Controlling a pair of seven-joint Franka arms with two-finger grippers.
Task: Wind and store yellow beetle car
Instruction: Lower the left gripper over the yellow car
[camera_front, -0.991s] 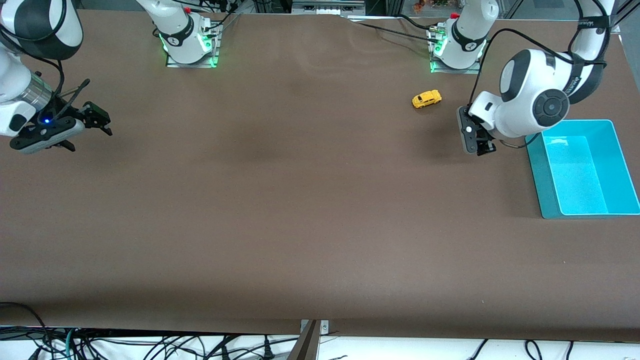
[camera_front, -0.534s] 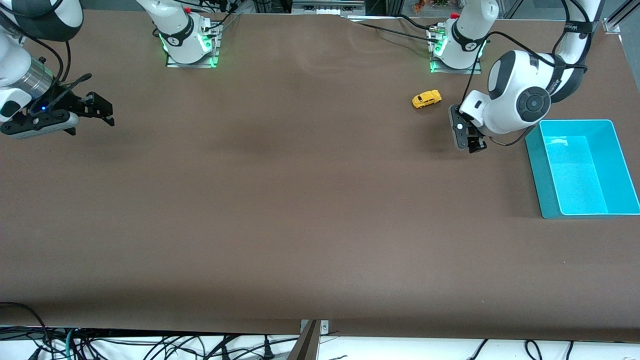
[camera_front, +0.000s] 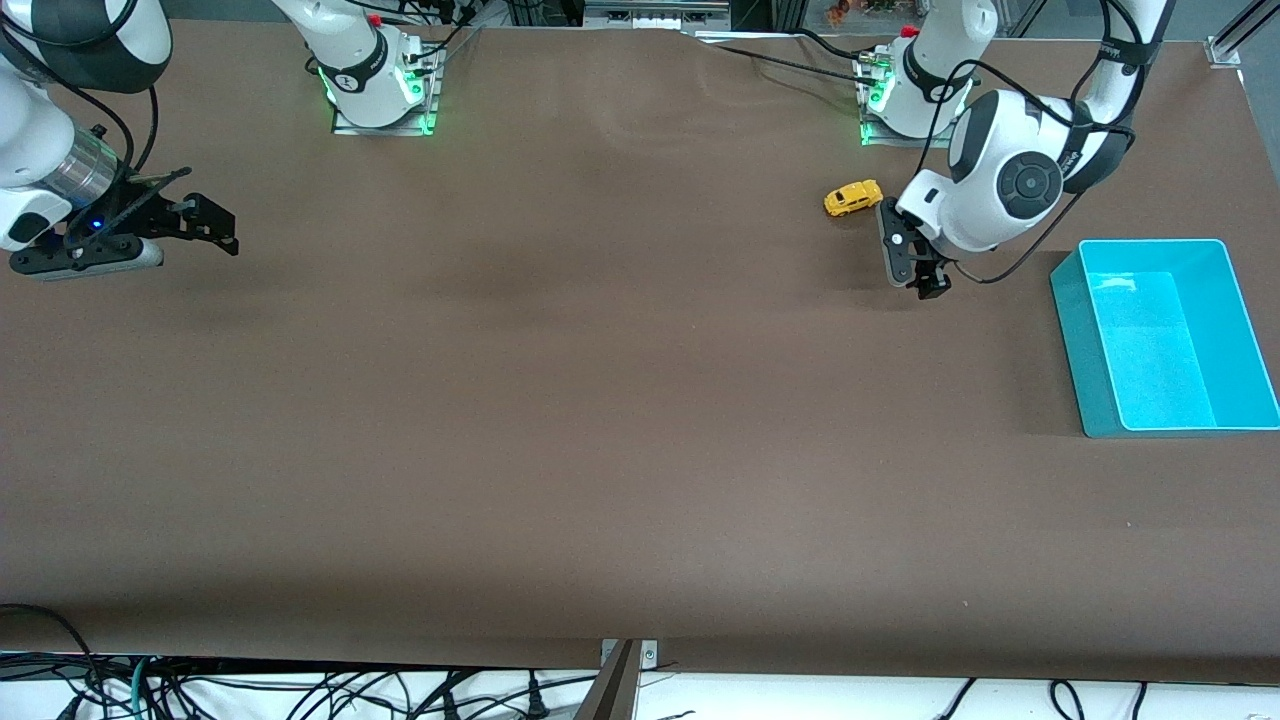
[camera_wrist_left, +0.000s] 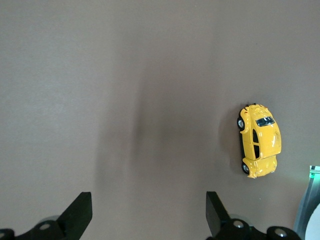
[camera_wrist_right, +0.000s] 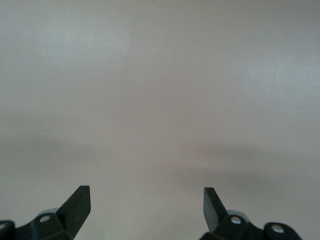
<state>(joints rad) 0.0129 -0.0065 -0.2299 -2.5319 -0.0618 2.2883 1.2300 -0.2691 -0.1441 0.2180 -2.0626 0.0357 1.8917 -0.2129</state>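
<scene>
Yellow beetle car on table, left gripper beside

Yellow beetle car — upright on its wheels, near left arm's base

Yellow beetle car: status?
Left gripper open, over table beside small yellow beetle-shaped toy car, not holding. Right gripper open, waiting. Nothing blocking.

glossy yellow beetle car (painted), matt table
</scene>
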